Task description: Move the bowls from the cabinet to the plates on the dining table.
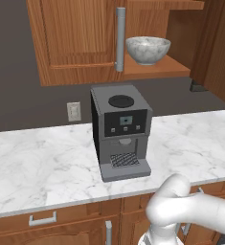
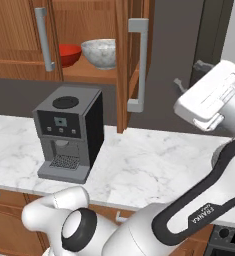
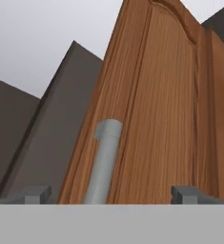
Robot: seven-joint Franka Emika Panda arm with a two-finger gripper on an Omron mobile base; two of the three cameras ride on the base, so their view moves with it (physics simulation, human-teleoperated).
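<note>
The cabinet has 1 door swung out toward the room, so its wooden shelf is exposed and both bowls can be seen sitting on it. The marbled bowl stands nearer the open side, and the red bowl sits just beside it, further in and partly behind the closed door's handle. In the left base view the marbled bowl rests on the shelf edge above and to the right of the coffee machine, which stands on the marble counter below.

The open door seems to be why the hand is where it is: the hand view looks steeply up along the door's panelled face, with the grey bar handle rising beyond the 2 fingertips. The gripper is spread as wide as it goes and has nothing in it; the handle lies ahead of the fingers, and neither finger touches it.

From the right base view the hand hangs out to the right of the open door, well apart from the shelf. So the bowls lie to the left of the jaws, beyond the door's edge, not in line with them. My guess is that the arm needs to come round the door before reaching the marbled bowl, the easier 1 to get at.
</note>
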